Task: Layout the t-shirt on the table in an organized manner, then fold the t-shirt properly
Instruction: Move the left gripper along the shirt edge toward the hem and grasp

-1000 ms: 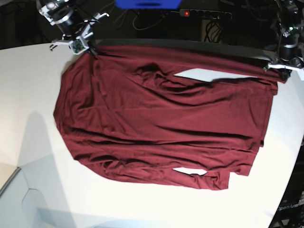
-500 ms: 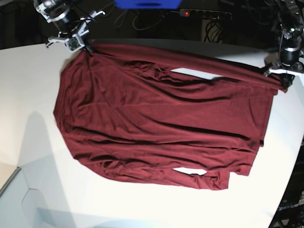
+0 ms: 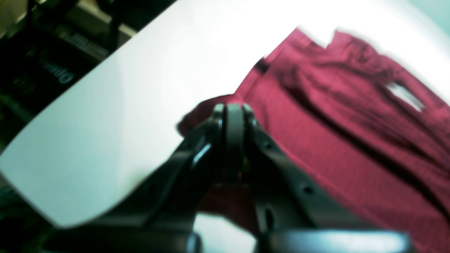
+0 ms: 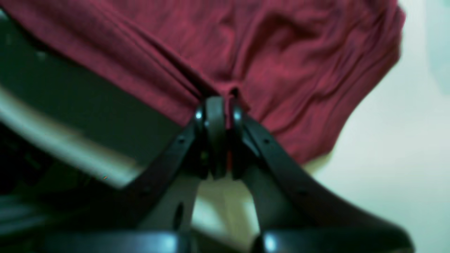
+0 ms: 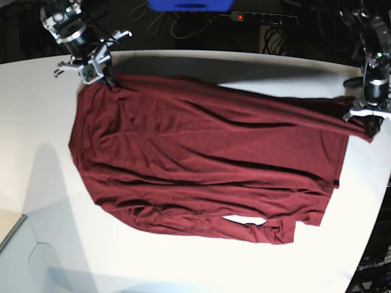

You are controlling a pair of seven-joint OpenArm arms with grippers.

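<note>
- Left end effector [image 5: 368,124] pinches the t-shirt [image 5: 208,165] at one far corner.
- Right end effector [image 5: 105,76] clamps the opposite far corner.
- The maroon t-shirt lies spread, wrinkled, across the white table [image 5: 36,122].

Looking like a robotics lab: two robot arms [image 5: 76,36] working over a plain white table [image 5: 36,110], power strip [image 5: 264,18] glowing red, loose cables [image 5: 183,27] trailing behind in the dark.
</note>
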